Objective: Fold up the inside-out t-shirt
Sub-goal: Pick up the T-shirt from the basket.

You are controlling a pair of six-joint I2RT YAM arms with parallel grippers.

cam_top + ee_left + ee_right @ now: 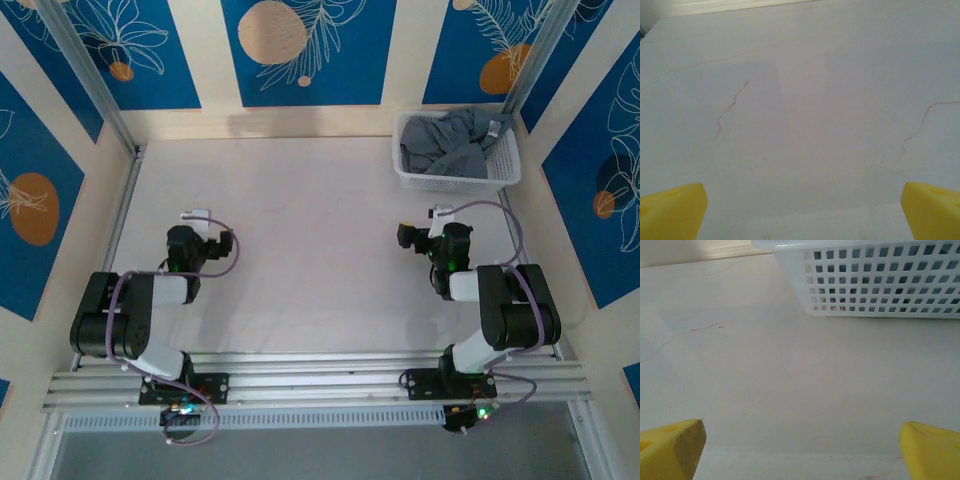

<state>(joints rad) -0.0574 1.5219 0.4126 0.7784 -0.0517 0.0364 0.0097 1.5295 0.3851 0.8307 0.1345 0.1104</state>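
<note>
Our left gripper [800,212] has its jaws spread wide. The yellow fingertips [671,211] sit at the two bottom corners of the wrist view, with nothing between them but bare table. Our right gripper [800,452] is the same: jaws wide apart, holding nothing, tips low over the surface.

Beneath both we see the table [300,200], a pale, matt, off-white top. Thin brownish hairlines [730,106] wander across it like fine cracks, two in the left wrist view and a fainter one in the right wrist view. Ahead of the right gripper, apart from it, stands the basket [875,285]. It is white plastic with a grid of square holes, and dark cloth shows dimly through them.

From above we find the basket in the far right corner of the table. The t-shirt [450,145] lies bunched inside it, grey and crumpled. Both arms sit folded near their bases, well apart from each other, on a grooved metal rail [320,375] along the near edge.

Around the table rise cream walls [405,50] with blue panels [340,70] bearing white leaf outlines and orange discs. Slanted metal posts [85,70] stand at the far corners.
</note>
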